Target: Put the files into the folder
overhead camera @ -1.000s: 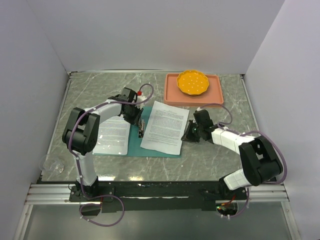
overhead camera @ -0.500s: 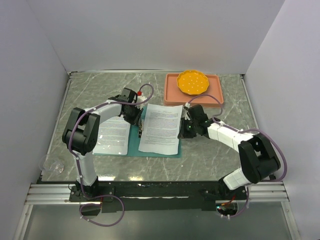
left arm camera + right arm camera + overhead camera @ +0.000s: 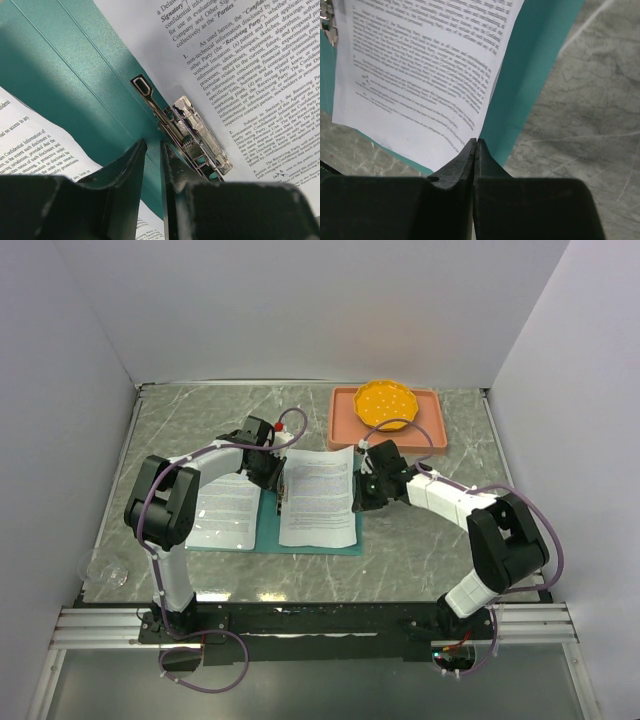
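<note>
My shut right fingers (image 3: pixel 460 167) touch the edge of the sheet (image 3: pixel 420 65) lying on the green folder (image 3: pixel 537 60). The left wrist and top views show the clip (image 3: pixel 200 145) beside my left fingers (image 3: pixel 125 170), narrowly apart; whether they grip anything is unclear.

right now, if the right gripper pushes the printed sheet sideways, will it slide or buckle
Probably floppy: the printed sheet looks thin, so an edge push from the shut right gripper could buckle it. It likely slides easily on the smooth teal folder.

light: bright, even, from above | shadows: soft on tabletop (image 3: pixel 190 420) (darker band across folder (image 3: pixel 75 75) in left wrist view) | focus: print sharp, left tool (image 3: pixel 152 145) blurred up close
</note>
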Robot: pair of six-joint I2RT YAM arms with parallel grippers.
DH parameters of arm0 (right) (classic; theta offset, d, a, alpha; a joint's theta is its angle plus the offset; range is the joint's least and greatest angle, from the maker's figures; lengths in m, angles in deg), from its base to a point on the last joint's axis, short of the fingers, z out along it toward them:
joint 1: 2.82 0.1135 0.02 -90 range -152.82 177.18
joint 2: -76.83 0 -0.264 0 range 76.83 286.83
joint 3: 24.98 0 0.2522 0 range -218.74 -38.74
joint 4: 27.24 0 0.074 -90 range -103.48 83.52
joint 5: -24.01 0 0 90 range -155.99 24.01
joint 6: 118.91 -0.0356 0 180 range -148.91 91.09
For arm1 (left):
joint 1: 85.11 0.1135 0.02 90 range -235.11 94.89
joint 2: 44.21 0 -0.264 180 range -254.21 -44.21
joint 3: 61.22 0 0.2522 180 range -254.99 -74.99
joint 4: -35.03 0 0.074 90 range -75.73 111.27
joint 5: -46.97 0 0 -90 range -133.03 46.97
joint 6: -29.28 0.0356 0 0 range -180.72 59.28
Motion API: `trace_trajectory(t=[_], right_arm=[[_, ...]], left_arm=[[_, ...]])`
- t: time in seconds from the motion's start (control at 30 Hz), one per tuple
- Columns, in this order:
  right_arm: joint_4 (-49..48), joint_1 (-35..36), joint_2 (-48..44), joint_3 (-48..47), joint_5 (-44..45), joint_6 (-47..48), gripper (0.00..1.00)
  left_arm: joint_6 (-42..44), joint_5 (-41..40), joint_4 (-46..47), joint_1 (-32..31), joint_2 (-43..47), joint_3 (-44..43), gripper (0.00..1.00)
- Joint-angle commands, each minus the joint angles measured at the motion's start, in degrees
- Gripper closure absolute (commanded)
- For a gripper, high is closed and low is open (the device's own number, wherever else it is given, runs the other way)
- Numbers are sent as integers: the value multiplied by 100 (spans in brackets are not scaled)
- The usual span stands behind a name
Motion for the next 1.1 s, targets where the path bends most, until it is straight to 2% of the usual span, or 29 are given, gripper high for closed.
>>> trace_trajectory(t=[0.0, 0.27, 0.37, 0.4, 0.5, 0.73, 0.9, 0.97, 1.03, 1.07], right_arm=[[77, 108, 110, -372, 42, 218, 100], [86, 213, 163, -346, -2, 165, 100], [130, 222, 128, -284, 76, 139, 81], [139, 222, 67, -258, 120, 130, 71], [165, 222, -21, -240, 182, 121, 60], [218, 205, -145, -389, 331, 156, 48], [508, 213, -338, -565, 585, 191, 34], [552, 213, -495, -591, 621, 165, 32], [447, 213, -593, -600, 517, 104, 36], [351, 213, -610, -661, 420, 60, 46]], left_arm=[[98, -108, 42, -22, 90, 62, 75], [107, -91, 16, -22, 196, 70, 74], [107, -99, -10, -30, 240, 70, 74], [115, -108, -19, -22, 274, 53, 74], [115, -135, -63, -22, 362, 0, 74], [133, -12, -362, -22, 626, -184, 74], [159, 67, -669, -22, 924, -308, 74], [177, 32, -705, -4, 1013, -325, 73], [194, -46, -687, 22, 1145, -273, 73], [203, -82, -661, 40, 1180, -203, 72]])
